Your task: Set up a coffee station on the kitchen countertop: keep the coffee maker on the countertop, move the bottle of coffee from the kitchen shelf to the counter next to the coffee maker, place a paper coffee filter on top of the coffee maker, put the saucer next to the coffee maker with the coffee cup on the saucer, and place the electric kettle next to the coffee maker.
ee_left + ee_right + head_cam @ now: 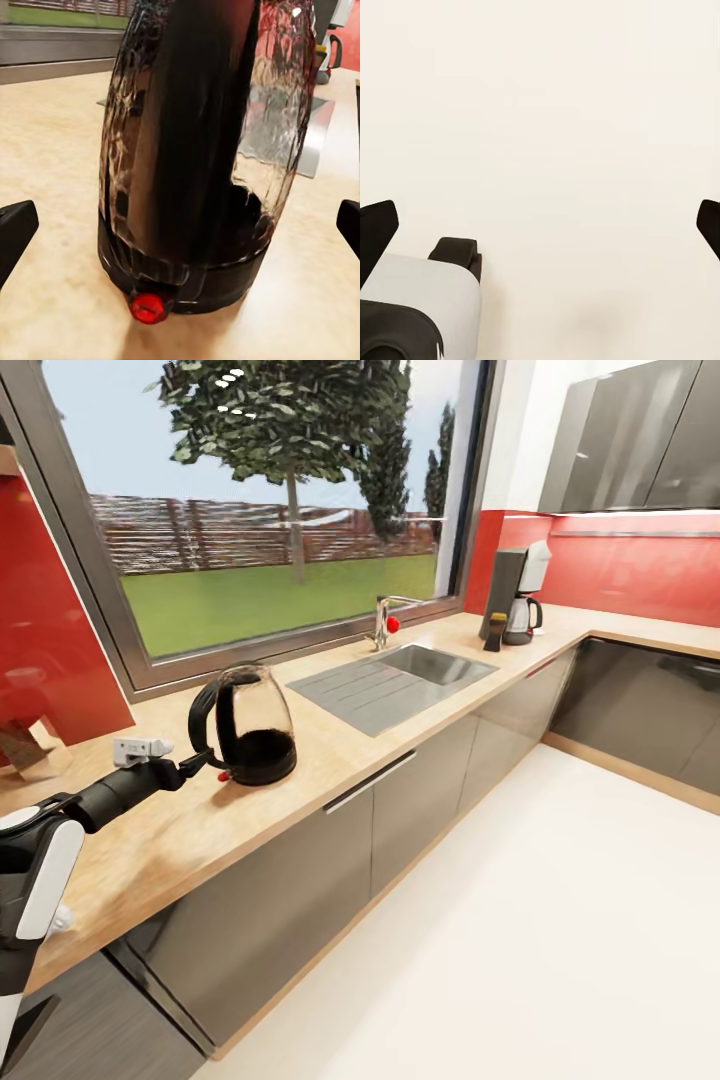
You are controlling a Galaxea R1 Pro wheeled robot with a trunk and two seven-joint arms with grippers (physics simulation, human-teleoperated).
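Left gripper (180, 225) spread wide, black fingertips (15, 229) at either side of the wrist view, clear of the glass-bodied electric kettle with black base and handle (191, 150) and holding nothing. In the head view, left gripper (200, 762) level with the kettle's (250, 725) black handle, just beside it; contact cannot be told. Kettle upright on the light wood worktop (180, 830), midway between front edge and window wall, red button (148, 307) low on its base. Further along the worktop, grey steel sink with drainer (395, 680), then black and white coffee maker (515, 598) near the far corner, well apart from the kettle. Right gripper (540, 225) also wide open and empty, over pale floor (585, 112).
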